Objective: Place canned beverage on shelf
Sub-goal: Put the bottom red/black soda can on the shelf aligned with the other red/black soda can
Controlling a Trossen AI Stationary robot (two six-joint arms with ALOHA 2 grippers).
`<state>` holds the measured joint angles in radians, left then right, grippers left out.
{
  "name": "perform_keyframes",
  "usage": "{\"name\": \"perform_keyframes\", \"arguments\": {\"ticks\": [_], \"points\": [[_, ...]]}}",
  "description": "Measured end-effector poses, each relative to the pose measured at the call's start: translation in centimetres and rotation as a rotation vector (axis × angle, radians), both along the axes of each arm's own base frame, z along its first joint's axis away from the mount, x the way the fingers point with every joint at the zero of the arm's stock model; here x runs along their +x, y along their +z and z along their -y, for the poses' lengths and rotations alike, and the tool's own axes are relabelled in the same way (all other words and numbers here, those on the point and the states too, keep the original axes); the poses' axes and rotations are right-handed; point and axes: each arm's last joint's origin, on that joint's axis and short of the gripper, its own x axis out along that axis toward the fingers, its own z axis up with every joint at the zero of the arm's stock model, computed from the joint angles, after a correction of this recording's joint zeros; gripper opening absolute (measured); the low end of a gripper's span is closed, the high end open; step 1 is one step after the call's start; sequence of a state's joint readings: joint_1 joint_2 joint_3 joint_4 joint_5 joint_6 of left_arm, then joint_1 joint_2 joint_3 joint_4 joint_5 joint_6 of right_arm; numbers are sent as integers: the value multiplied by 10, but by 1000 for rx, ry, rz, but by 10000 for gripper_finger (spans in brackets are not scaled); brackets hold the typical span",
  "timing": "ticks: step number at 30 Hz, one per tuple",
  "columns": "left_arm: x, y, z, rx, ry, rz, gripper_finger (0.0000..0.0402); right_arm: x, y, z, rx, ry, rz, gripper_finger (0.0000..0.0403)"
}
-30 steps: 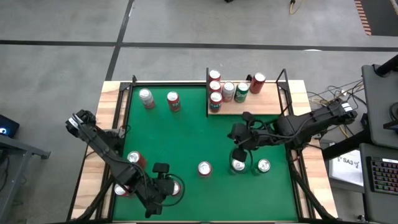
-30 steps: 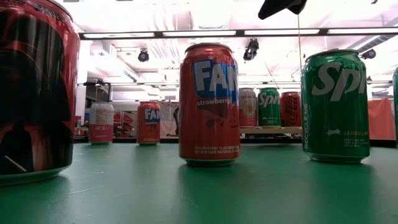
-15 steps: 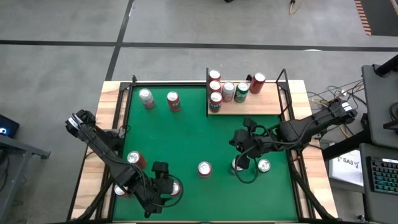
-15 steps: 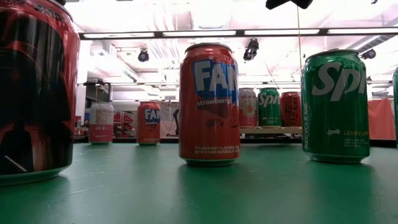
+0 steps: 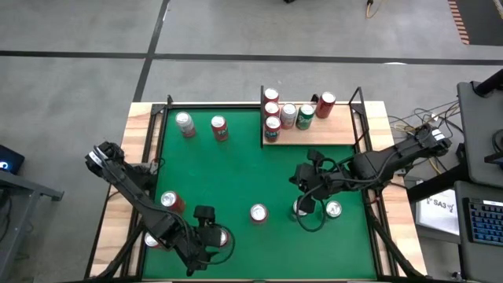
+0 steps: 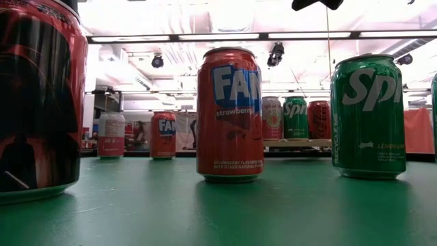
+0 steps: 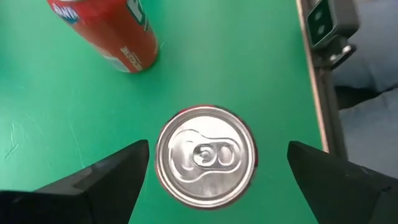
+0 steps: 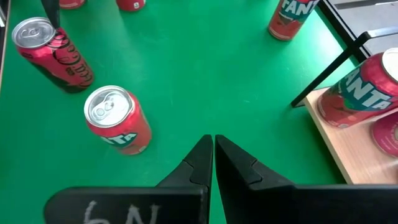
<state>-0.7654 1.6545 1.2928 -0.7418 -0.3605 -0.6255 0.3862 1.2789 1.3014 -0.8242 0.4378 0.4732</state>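
A dark red can [image 7: 205, 155] stands upright on the green felt near the table's front edge, also seen as the can [image 5: 221, 236]. My left gripper [image 7: 217, 149] hangs over it, pointing down and open, one finger on each side of the can's top and apart from it. My right gripper [image 8: 213, 140] is shut and empty, raised above the felt near a green can [image 5: 301, 209]. The shelf [image 5: 326, 135], a pale wooden board at the far right, carries several upright cans along its far and left edges.
A red Fanta can [image 5: 258, 212] stands between the two grippers, and a second green can [image 5: 333, 209] to the right. Another can [image 5: 169, 200] stands beside the left arm. Two cans [image 5: 185, 123] [image 5: 219, 127] stand at the far left. Black rods edge the table.
My right gripper has drifted a little toward the table's near edge, staying shut. The cans stand where they were.
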Motion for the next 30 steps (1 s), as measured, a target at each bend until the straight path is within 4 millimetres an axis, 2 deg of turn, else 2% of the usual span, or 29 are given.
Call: {"name": "perform_keyframes", "arguments": {"ticks": [15,22,30], "points": [[6,-23,4,80,23,-22,368,0,-1,0,3,-4,0,9],[6,-43,3,31,41,19,368,0,-2,0,1,-4,-5,9],[4,-51,1,-6,52,43,345,0,-4,0,0,-5,-7,9]]}}
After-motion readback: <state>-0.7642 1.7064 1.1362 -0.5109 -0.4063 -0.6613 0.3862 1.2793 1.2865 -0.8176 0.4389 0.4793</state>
